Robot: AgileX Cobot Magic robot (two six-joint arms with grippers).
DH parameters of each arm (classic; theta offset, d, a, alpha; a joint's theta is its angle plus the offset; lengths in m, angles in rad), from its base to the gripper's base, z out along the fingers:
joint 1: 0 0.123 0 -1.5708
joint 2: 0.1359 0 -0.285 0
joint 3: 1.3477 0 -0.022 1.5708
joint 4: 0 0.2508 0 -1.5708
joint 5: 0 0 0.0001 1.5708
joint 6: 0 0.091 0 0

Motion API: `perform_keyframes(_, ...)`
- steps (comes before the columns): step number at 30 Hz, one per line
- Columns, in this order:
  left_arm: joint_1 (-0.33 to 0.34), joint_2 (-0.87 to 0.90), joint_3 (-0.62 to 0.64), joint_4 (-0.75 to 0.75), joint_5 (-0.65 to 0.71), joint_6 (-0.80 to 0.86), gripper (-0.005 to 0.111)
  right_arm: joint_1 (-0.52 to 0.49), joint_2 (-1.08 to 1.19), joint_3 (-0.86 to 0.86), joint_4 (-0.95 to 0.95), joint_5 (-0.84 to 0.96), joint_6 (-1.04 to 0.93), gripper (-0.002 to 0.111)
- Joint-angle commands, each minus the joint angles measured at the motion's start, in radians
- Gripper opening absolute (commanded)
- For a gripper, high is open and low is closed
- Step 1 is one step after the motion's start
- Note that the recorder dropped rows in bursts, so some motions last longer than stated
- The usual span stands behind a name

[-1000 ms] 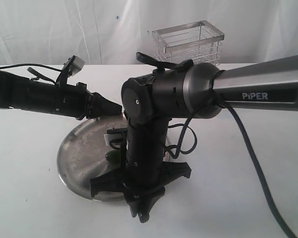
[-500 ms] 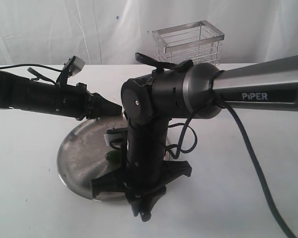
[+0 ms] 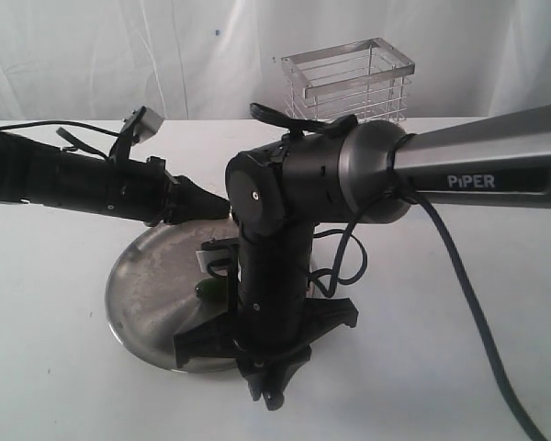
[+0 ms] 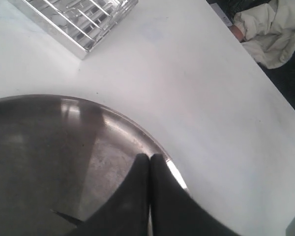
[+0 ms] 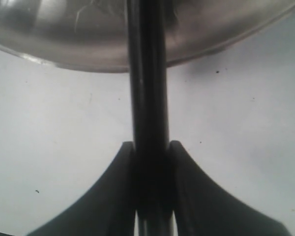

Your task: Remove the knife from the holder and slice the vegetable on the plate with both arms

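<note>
1. Knife sits clamped in the right gripper; in the right wrist view we see the two black fingers pressed against either side of its slim black shaft, which runs out over the plate's rim.
2. In the exterior view we find that right gripper pointing down at the near edge of the plate, its arm reaching in from the right with a silver tube marked PiPER.
3. We see the vegetable as a small dark green stub lying on the plate, just beside the right arm's wrist; most of it is hidden behind that arm.
4. The left gripper has its jaws closed together with nothing between them, and its tips hover over the plate's far rim.
5. In the exterior view we see the left arm stretched level from the left, its tip close to the right arm's elbow.
6. The holder stands upright at the back of the white table, well apart from the plate.
</note>
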Motion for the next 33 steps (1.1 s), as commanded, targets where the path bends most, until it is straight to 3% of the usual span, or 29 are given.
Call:
perform_keyframes(1, -0.025, 0.029, 0.007, 0.004, 0.012, 0.031, 0.000, 0.001, -0.011, 0.004, 0.001, -0.001, 0.001, 0.000)
perform_keyframes(15, -0.025, 0.123, 0.007, 0.066, 0.009, 0.031, 0.000, 0.001, -0.011, 0.004, 0.000, -0.022, 0.001, 0.000)
perform_keyframes(25, -0.025, 0.151, 0.073, 0.059, -0.148, 0.029, 0.000, 0.001, 0.071, 0.004, 0.028, -0.020, -0.014, 0.000)
perform_keyframes(33, -0.025, 0.151, 0.075, 0.065, -0.162, 0.029, 0.000, 0.001, 0.087, 0.004, 0.051, -0.018, -0.035, 0.000)
